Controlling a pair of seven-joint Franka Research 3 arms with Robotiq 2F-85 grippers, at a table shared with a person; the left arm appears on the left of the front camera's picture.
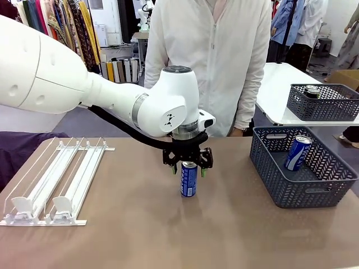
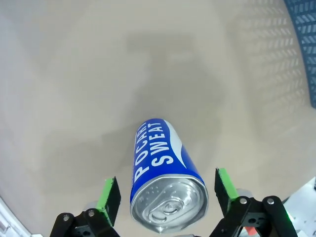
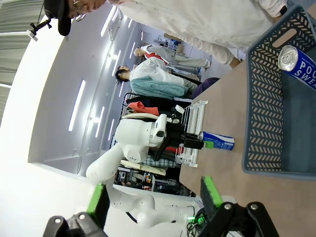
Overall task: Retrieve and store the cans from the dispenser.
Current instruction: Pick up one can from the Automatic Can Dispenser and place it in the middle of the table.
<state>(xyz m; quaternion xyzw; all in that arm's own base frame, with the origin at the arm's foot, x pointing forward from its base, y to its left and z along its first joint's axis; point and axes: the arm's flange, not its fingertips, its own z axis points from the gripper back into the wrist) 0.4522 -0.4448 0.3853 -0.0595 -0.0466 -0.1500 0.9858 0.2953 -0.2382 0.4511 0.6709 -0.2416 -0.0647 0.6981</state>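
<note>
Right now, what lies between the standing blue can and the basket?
Only bare table in the front view, between the blue can and the basket.

A blue can [image 1: 188, 179] with white lettering and a silver top stands upright mid-desk. A second blue can [image 1: 297, 152] leans tilted inside the grey basket. The white dispenser [image 1: 56, 185] lies flat at the left.
</note>
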